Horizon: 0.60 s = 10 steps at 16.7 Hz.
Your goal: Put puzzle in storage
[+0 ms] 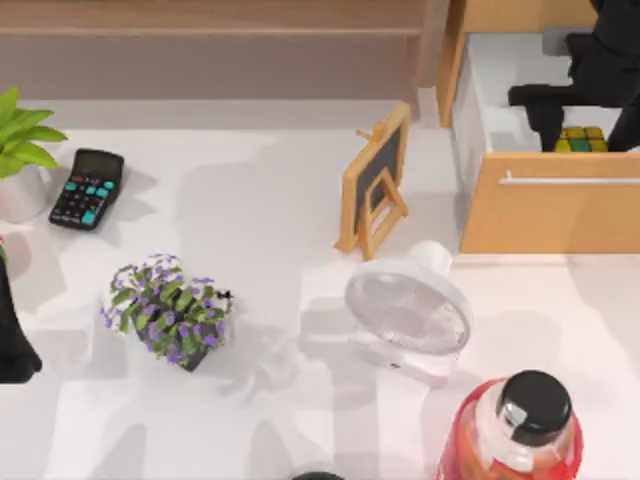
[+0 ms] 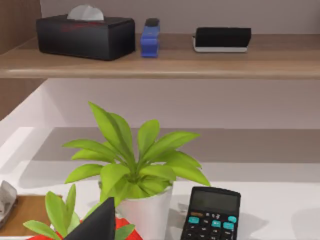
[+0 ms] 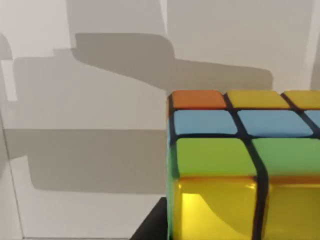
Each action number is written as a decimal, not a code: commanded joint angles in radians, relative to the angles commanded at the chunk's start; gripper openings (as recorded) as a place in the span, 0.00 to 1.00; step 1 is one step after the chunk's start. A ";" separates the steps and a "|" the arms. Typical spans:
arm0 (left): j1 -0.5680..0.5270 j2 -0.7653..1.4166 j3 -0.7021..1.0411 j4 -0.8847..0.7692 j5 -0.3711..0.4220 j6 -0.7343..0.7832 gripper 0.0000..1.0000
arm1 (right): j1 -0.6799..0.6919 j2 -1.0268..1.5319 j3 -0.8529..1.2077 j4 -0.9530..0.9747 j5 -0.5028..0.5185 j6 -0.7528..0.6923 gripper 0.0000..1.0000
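Top view: my right gripper (image 1: 572, 125) hangs inside the open storage (image 1: 550, 215) at the table's right, directly over the puzzle (image 1: 582, 139); I cannot tell its grip state. My left arm is parked at the left edge. Right wrist view: the puzzle (image 3: 245, 165) is between my gripper's fingers, above the storage's white floor.

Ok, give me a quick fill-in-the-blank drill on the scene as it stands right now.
1. The puzzle is inside the open ____, behind its silver handle.
2. The right gripper is over the drawer, its fingers around the ____.
3. The calculator lies on the table's ____ side, next to a potted plant.
4. Between the chalkboard easel and the red jar stands a white ____.

Missing words: storage; puzzle; left; fan
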<state>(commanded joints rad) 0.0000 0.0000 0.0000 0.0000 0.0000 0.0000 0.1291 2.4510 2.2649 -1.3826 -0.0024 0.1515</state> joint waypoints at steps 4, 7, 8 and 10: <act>0.000 0.000 0.000 0.000 0.000 0.000 1.00 | 0.000 0.000 0.000 0.000 0.000 0.000 0.38; 0.000 0.000 0.000 0.000 0.000 0.000 1.00 | 0.000 0.000 0.000 0.000 0.000 0.000 0.60; 0.000 0.000 0.000 0.000 0.000 0.000 1.00 | 0.000 0.000 0.000 0.000 0.000 0.000 0.68; 0.000 0.000 0.000 0.000 0.000 0.000 1.00 | 0.000 0.000 0.000 0.000 0.000 0.000 0.83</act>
<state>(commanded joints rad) 0.0000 0.0000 0.0000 0.0000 0.0000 0.0000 0.1291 2.4510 2.2649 -1.3826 -0.0024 0.1515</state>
